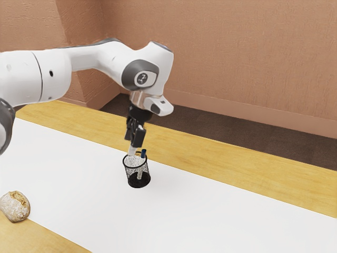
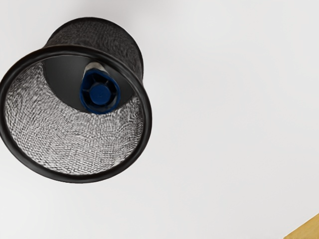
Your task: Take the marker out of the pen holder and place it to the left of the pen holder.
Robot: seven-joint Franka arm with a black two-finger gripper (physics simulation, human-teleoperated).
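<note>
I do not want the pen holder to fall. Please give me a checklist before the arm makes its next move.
1. Pen holder upright: ok.
2. Marker inside it, blue end up: ok.
3. Marker's blue end higher than the rim: ok, seen in the exterior view.
4. Bread well apart from the holder: ok.
5. Arm exactly in line with the marker: cannot tell.

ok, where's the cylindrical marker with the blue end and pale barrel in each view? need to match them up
Exterior view: the marker stands in the black, round mesh pen holder, blue end just above the rim, toward the exterior view's right.
Wrist view: the marker is seen end-on, blue end facing the camera, within the ring of the rim.
Shared landmark: the pen holder's black rim.
</note>
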